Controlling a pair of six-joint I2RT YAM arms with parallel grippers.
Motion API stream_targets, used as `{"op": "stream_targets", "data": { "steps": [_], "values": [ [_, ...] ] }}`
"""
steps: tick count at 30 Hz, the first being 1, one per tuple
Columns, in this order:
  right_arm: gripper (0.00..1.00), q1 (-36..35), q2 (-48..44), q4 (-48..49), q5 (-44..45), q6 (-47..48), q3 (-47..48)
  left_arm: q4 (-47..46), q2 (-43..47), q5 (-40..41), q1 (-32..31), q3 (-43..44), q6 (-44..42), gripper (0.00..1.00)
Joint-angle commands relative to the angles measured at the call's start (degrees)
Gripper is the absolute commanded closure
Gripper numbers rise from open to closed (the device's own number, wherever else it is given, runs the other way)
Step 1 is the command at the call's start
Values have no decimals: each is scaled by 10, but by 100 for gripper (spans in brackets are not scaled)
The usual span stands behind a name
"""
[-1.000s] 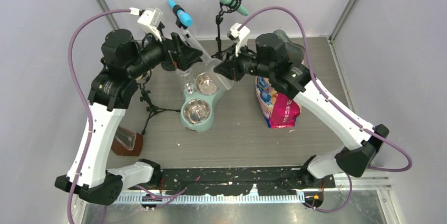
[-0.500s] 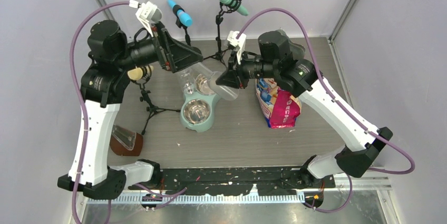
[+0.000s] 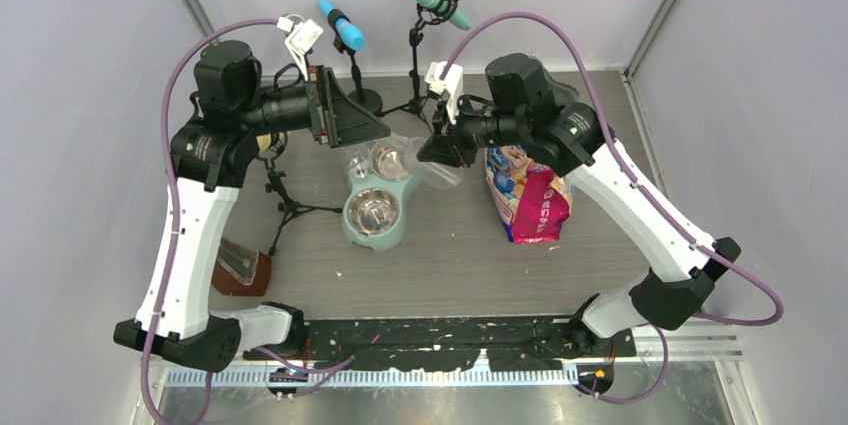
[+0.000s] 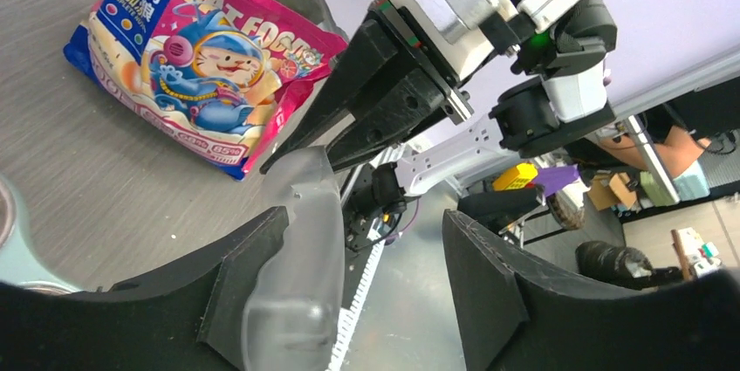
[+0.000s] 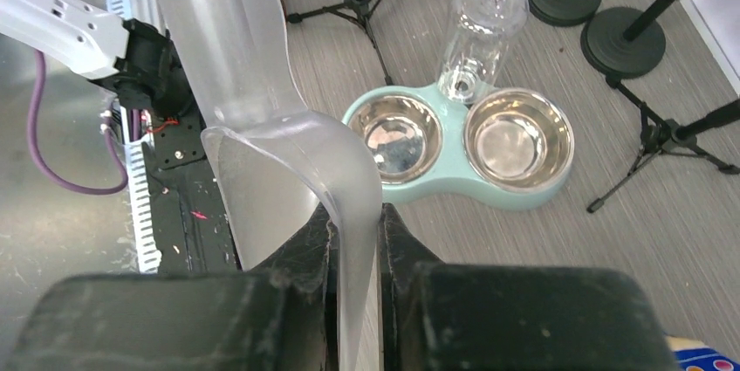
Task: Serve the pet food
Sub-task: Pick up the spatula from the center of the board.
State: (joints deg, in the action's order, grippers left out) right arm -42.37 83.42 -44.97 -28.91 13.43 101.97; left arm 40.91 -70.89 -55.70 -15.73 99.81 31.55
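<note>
The right end effector [image 5: 353,212] is clenched on a clear plastic scoop [image 5: 262,170], its two fingers pinching the thin wall where the scoop's bowl meets the handle. It holds the scoop in the air above the middle of the bench [image 3: 450,265]. In the right wrist view the scoop looks see-through all along, with the bench and the feeder showing below it. The left end effector [image 4: 365,218] is released, and its fingers stand apart around the free end of the scoop. In the left wrist view that end lies against one finger [image 4: 253,257], with a clear gap to the other. The pet food bag [image 4: 201,65], glossy pink, white and blue with a cartoon cat, stands upright on the right half of the bench, about midway between the back and near edges. The kibble itself cannot be seen. A mint-green feeder [image 5: 454,148] sits just left of the bench's middle, well apart from the bag. It carries two shiny steel bowls, one [image 5: 401,137] nearer the arms' bases and the other [image 5: 519,137] nearer the back edge. A clear upright bottle [image 5: 484,30] stands at the feeder's side between the bowls. Microphone stands [image 3: 350,95] rise along the back edge.
</note>
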Motion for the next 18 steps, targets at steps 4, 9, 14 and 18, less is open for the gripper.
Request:
{"op": "stream_targets", "data": {
  "steps": [4,9,14,18],
  "values": [
    [95,-2,2,10,56,4,28,5,13,-30,2,-6,0,48],
    [95,-2,-4,18,56,1,28,7,15,-24,2,-13,-4,48],
    [95,-2,-3,17,56,-3,29,7,18,-17,2,-22,-9,44],
    [95,-2,1,3,47,-7,38,-1,18,-20,2,-31,-7,55]
  ]
}}
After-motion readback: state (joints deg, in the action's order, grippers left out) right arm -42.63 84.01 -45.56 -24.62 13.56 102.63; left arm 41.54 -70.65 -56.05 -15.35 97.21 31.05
